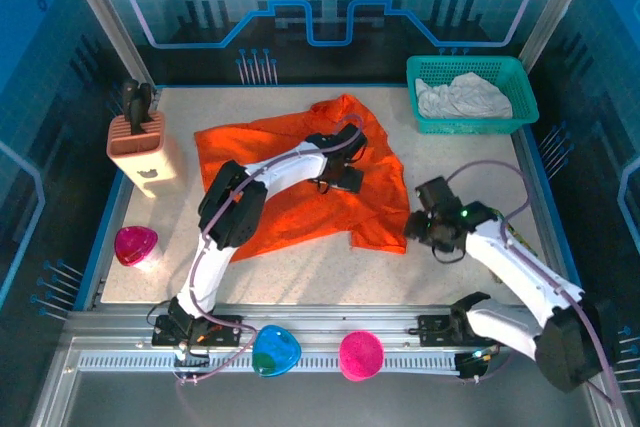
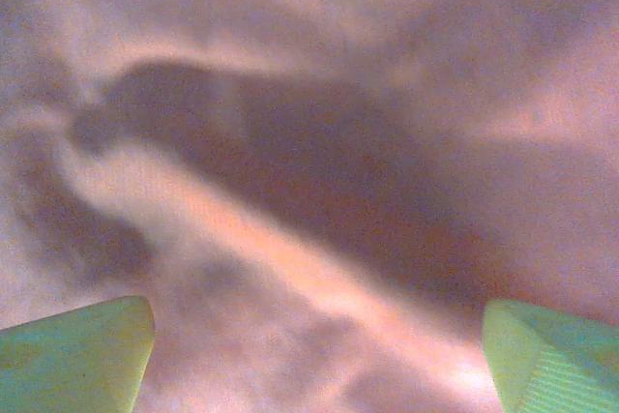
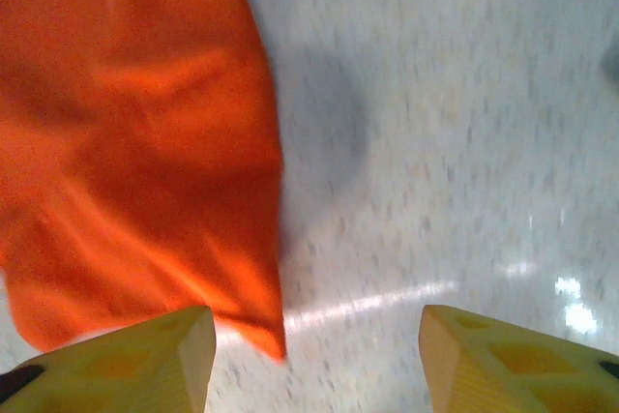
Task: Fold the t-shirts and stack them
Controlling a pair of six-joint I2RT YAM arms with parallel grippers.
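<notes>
The orange t-shirt (image 1: 290, 197) lies spread and rumpled across the middle of the table. My left gripper (image 1: 338, 169) hovers low over its upper right part. In the left wrist view its jaws (image 2: 319, 360) stand wide open with blurred orange cloth (image 2: 290, 239) close beneath. My right gripper (image 1: 418, 227) is just off the shirt's lower right corner, open; that cloth corner (image 3: 145, 142) lies loose on the table by the left finger (image 3: 145, 360), with bare tabletop between the jaws (image 3: 314, 360). The off-white t-shirt (image 1: 462, 97) is bunched inside the teal basket (image 1: 425, 72).
A beige holder (image 1: 140, 152) with dark handles stands at the left edge. A pink bowl (image 1: 135, 245) sits at front left. A blue bowl (image 1: 275, 350) and a pink bowl (image 1: 360, 355) rest on the front rail. Bare tabletop (image 1: 480, 177) lies right of the orange shirt.
</notes>
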